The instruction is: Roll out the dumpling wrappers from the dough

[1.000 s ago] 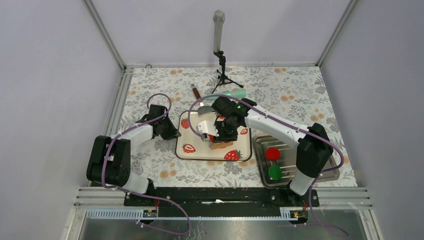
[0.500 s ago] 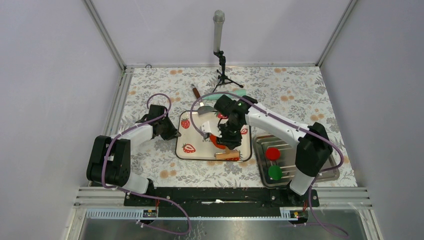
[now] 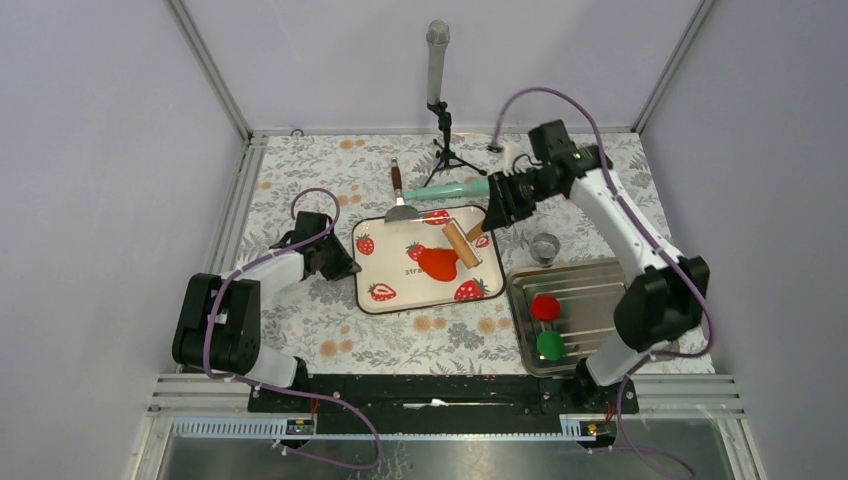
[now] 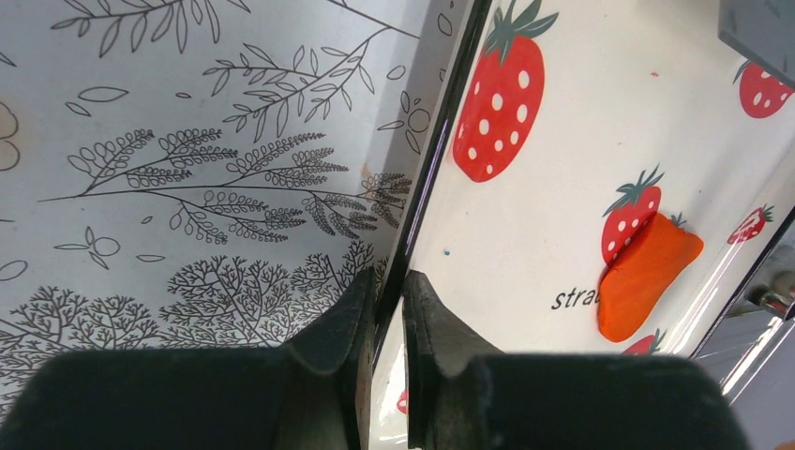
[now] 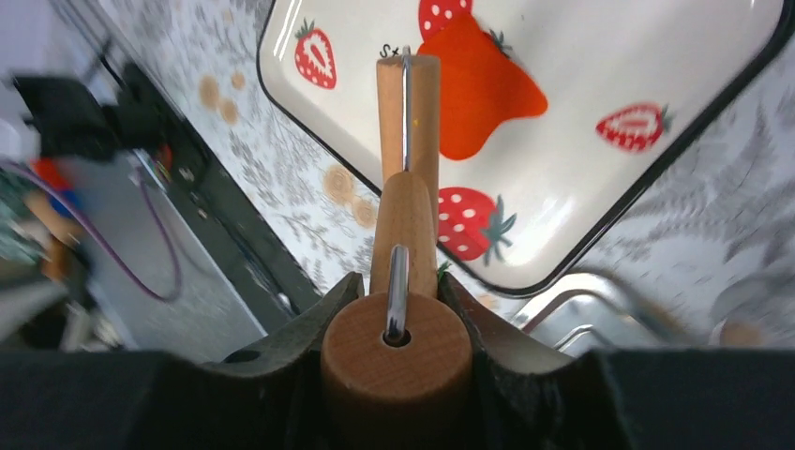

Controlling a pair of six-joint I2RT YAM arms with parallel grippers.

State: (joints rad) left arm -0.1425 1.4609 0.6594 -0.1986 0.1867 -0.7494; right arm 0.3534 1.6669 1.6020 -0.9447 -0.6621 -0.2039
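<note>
The dough is a flat, irregular orange-red sheet on the strawberry-print tray. The left wrist view shows the dough far off to the right. My left gripper is shut on the tray's left rim, one finger on each side. My right gripper sits at the tray's back right corner, shut on the handle of a wooden roller. The roller's drum points at the dough. No dumpling wrappers are in view.
A steel tray at the right holds a crimson disc and a green disc. A small metal ring cutter stands behind it. A spatula and a teal-handled tool lie behind the strawberry tray, near a microphone stand.
My right arm has swung from over the tray's middle to the back right, carrying the roller off the dough, which now lies uncovered. The left gripper has kept its hold.
</note>
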